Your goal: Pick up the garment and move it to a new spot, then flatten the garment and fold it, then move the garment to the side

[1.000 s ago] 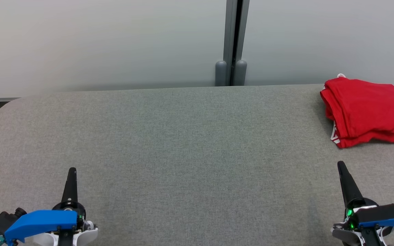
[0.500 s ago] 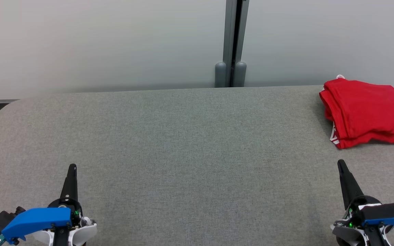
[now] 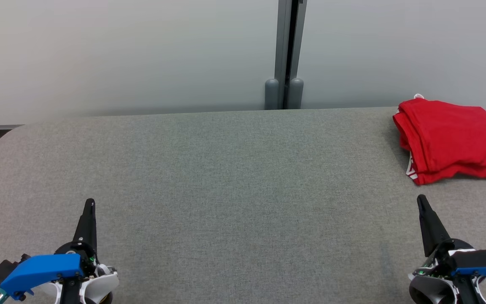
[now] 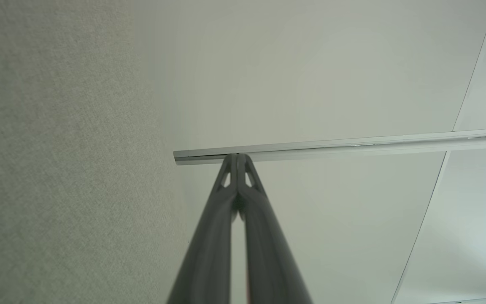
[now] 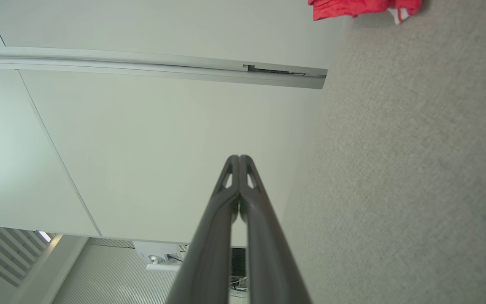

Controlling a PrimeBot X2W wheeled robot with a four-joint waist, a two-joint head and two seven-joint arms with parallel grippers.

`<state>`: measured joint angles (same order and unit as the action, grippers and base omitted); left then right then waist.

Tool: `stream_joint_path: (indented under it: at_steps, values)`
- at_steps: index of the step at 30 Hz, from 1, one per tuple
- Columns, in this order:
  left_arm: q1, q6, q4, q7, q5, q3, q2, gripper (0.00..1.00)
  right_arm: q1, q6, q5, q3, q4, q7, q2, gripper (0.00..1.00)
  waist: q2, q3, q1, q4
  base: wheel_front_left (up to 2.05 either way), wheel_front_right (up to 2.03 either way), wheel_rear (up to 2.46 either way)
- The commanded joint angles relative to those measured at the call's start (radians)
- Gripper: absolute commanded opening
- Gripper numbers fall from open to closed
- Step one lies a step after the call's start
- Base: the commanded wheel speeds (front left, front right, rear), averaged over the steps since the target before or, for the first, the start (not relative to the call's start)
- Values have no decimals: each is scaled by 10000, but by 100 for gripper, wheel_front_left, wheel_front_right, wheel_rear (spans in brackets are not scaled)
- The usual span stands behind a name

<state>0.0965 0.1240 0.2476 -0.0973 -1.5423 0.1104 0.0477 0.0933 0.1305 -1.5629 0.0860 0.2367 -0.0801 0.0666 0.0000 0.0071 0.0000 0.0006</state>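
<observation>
A folded red garment with a bit of white trim lies at the far right of the grey table, near its back edge; its edge also peeks in at the top of the right wrist view. My left gripper hovers low at the front left, shut and empty, fingers pressed together. My right gripper is at the front right, a short way in front of the garment and apart from it, also shut with nothing held.
A pale wall runs behind the table, with a grey vertical post and two rounded caps at its foot. The table's left corner is rounded, with floor beyond it.
Both grippers have risen slightly. The picture has shifted a little, so the camera moved; the garment lies as before.
</observation>
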Motion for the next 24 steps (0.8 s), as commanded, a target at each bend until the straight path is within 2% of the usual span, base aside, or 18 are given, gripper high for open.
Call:
stream_joint_path:
  at_steps: [1, 9, 24]
  values:
    - [140, 95, -38, -71, -180, 35, 45, 0, 136, 4, -207, 31, 21, -73, 17, 0, 0, -4, 0, 0, 0, 0, 0]
    - [195, 120, -33, -206, -737, 60, 45, 0, 189, 4, -723, 76, 91, -179, 1, 0, 0, -39, 0, -6, 0, 0, 0]
    - [175, 83, -33, -209, -716, 56, 43, 0, 194, 4, -645, 112, 88, -232, -34, 0, 0, -40, 0, -6, 0, 0, 0]
